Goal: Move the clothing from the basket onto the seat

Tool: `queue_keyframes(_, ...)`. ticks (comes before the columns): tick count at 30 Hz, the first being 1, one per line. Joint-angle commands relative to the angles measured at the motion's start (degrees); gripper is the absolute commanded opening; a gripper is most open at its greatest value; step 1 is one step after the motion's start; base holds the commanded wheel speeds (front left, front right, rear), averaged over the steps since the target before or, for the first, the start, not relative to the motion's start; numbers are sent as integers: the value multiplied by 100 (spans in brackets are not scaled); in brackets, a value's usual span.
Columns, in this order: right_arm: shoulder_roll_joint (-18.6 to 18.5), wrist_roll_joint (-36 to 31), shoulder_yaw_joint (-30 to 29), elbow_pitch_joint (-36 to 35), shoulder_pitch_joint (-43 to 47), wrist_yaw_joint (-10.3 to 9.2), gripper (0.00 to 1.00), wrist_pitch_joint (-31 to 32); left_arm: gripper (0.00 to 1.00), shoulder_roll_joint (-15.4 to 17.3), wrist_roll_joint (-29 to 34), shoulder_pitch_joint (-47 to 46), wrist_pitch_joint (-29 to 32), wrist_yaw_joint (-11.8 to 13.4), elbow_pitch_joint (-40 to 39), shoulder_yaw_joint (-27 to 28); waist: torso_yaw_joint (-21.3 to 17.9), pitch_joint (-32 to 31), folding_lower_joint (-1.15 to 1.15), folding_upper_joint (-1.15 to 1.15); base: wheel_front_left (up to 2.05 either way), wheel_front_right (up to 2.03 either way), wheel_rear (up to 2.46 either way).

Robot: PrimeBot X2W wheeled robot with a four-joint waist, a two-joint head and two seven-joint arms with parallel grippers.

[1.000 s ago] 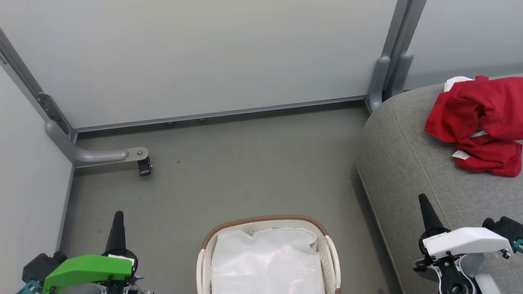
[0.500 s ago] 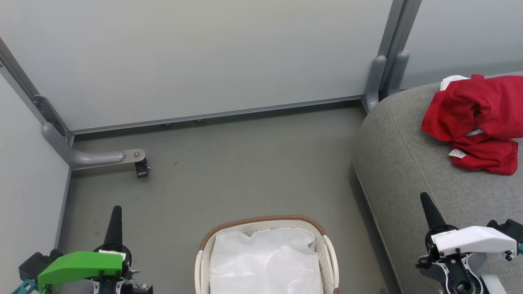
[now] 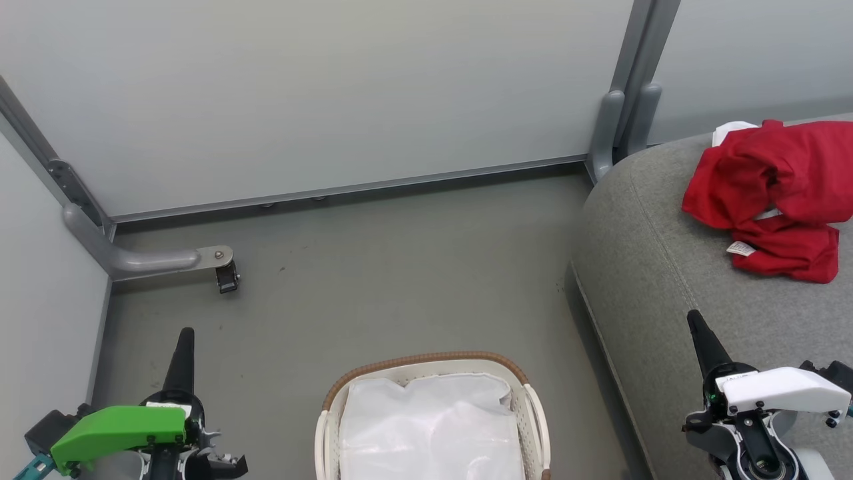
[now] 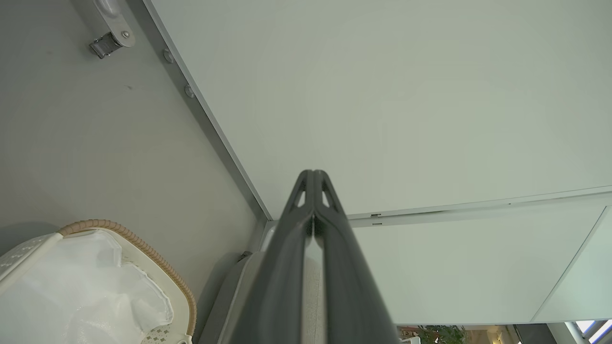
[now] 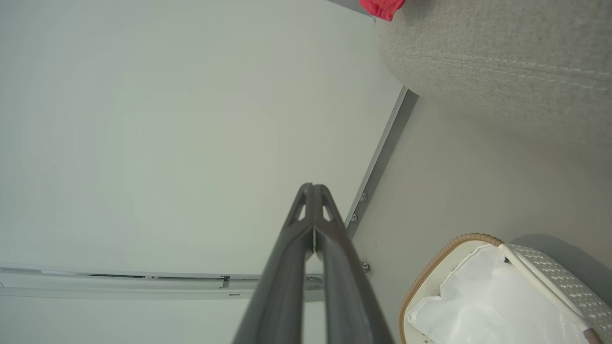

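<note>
Crumpled red jersey-like clothing w/ white label lies on the big grey fabric seat, upper right. Oval white plastic basket, brown woven rim, shows its white liner (on grey floor). Left gripper & right gripper: jaws pressed together, nothing between.

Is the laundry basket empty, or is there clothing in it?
Empty, as far as shown: the basket holds just its white liner, and the red clothing lies on the grey seat.
</note>
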Motion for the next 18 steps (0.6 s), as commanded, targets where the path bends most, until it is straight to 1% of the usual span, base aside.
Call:
queue_keyframes(1,-35,133,-30,-50,-66,-4,0,44,0,27,-133,-134,44,-32,-49,29,-5,-1,0,0,0,0,0)
queue_keyframes(18,-40,890,-108,-104,-65,-4,0,236,0,29,-777,-200,242,-65,-59,131,-75,-9,0,0,0,0,0)
